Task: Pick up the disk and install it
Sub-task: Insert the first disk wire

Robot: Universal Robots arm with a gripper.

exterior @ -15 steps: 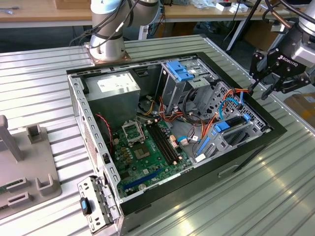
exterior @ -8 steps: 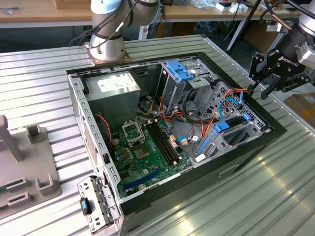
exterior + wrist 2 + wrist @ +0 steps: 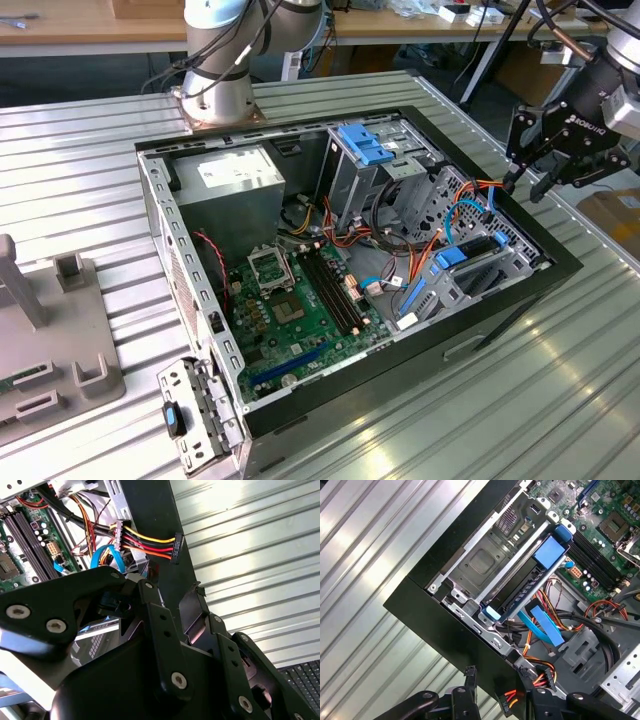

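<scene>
The disk [image 3: 530,577] is seen in the metal drive cage [image 3: 480,565] at a corner of the computer case [image 3: 540,292], a dark body w/ a blue frame round it. In the exterior view it lies at the case's end toward that view's right. Whether it is latched home or just resting loose in the slot can't be told.

The gripper [image 3: 525,187] is held above and just outside the case rim, well apart from the disk. Its fingers are spread w/ nothing btwn them, and the same is shown in the first wrist view.

Progress, as judged: no grasp is made and nothing is carried. A finished install can't be confirmed, so the handling is taken as not yet done.

Edges & room:
- The disk is hemmed by cage walls along both long sides. Its blue tab end is left exposed.
- Flat blue cables [image 3: 545,625] run just beside the disk.
- A red/yellow/orange wire bundle [image 3: 147,545] is draped to the black rim near the fingers, a likely snag.
- Open room is found straight above the cage.
- Outside the rim, bare ribbed table [image 3: 560,390] is seen.
- An upright blue flap [image 3: 365,145] stands deeper in the case, apart from the disk.
</scene>
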